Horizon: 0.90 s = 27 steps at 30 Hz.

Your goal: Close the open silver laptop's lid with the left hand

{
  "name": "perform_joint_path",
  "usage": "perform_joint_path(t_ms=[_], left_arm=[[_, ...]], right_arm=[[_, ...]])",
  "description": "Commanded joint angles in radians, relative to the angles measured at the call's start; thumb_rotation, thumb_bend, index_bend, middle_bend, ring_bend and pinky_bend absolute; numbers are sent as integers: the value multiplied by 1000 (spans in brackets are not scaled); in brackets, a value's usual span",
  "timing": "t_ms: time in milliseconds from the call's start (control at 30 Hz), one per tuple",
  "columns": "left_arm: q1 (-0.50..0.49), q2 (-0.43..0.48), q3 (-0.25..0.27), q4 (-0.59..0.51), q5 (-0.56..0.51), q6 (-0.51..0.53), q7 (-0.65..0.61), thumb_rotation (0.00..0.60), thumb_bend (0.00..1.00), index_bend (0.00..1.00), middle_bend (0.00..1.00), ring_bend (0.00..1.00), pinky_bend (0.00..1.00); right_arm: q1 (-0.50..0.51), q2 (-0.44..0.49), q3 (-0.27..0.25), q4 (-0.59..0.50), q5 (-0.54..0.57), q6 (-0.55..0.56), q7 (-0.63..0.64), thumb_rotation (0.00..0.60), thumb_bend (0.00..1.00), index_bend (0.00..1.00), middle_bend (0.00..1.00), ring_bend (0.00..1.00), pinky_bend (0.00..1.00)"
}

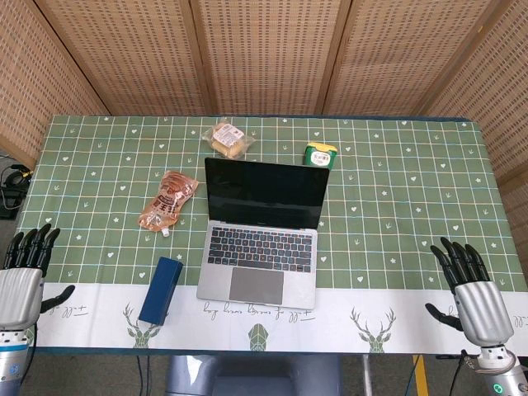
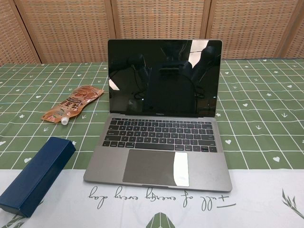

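Observation:
The silver laptop [image 1: 262, 235] [image 2: 161, 118] stands open in the middle of the table, its dark screen upright and facing me. My left hand [image 1: 25, 276] hovers at the table's near left corner, fingers spread and holding nothing, well to the left of the laptop. My right hand [image 1: 470, 289] is at the near right corner, fingers also apart and empty. Neither hand appears in the chest view.
A dark blue box [image 1: 161, 289] [image 2: 35, 173] lies just left of the laptop's front. An orange snack pouch [image 1: 167, 200] [image 2: 72, 103] lies further back on the left. A bread packet [image 1: 227, 139] and a green tin [image 1: 321, 153] sit behind the screen.

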Motion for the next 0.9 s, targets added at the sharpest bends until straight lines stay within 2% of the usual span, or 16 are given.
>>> perform_joint_path(t_ms=[33, 733, 800, 900], left_arm=[[0, 0, 0, 0, 0, 0, 0, 600, 0, 0, 0, 0, 0], [-11, 4, 4, -13, -6, -29, 2, 600, 6, 0, 0, 0, 0], [-19, 5, 0, -21, -15, -44, -1, 600, 42, 0, 0, 0, 0], [-43, 7, -15, -34, -36, -82, 4, 600, 179, 0, 0, 0, 0]], right_arm=[[0, 0, -1, 0, -1, 0, -1, 600, 96, 0, 0, 0, 0], [1, 5, 2, 3, 2, 1, 14, 600, 96, 0, 0, 0, 0], [1, 7, 5, 2, 6, 3, 22, 600, 97, 0, 0, 0, 0], [2, 11, 11, 4, 17, 0, 31, 600, 97, 0, 0, 0, 0]])
